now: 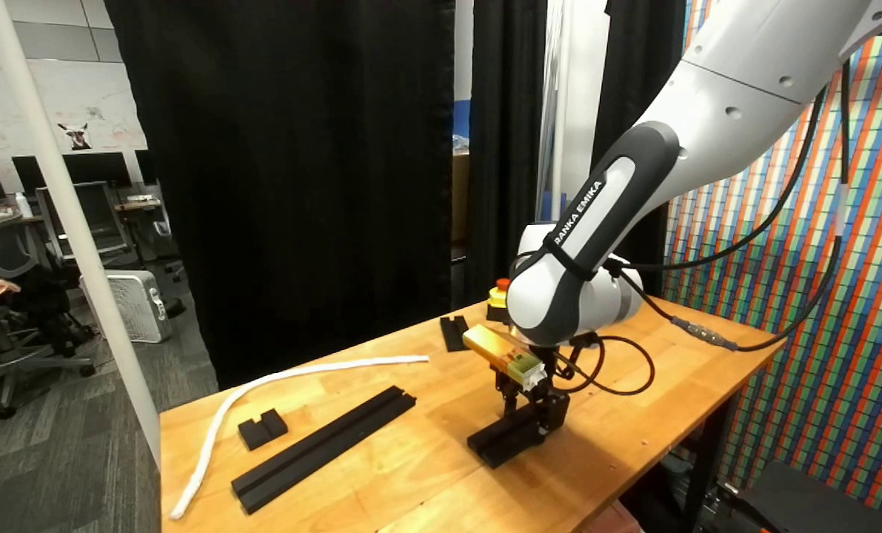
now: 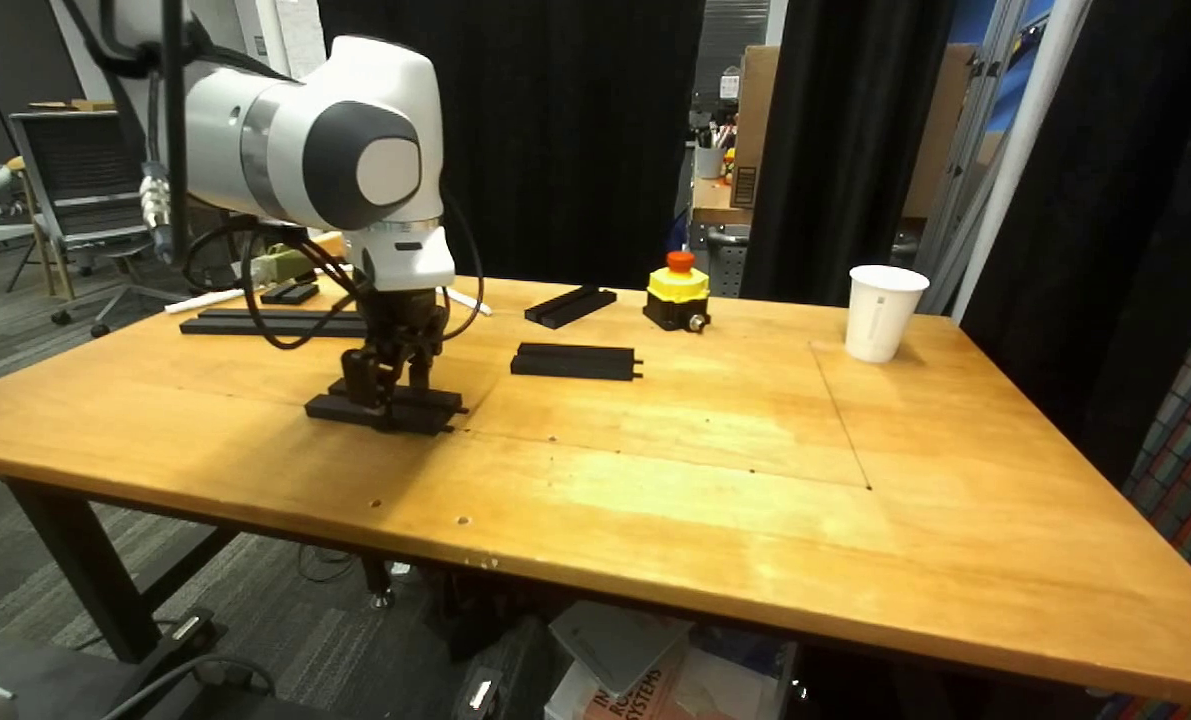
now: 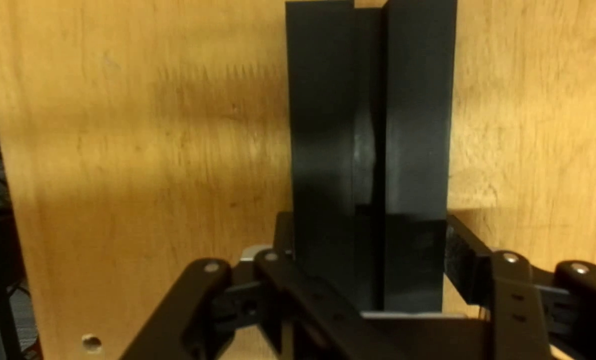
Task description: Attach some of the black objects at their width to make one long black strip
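In an exterior view, nearest the front edge of the bench [image 2: 955, 540]: black bar [image 2: 423, 418] lying flat, pincer [image 3: 369, 245] gripping it across its width. Behind, slightly toward the right edge, a second bar [image 2: 575, 362], apart. Farther, the long black strip [image 2: 255, 322] near the left edge; then a third bar [image 2: 570, 306] and a red-topped button [image 2: 677, 290] by the far edge.

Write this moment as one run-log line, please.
gripper: closed on black bar | black bar: on table | longer black strip: lying apart
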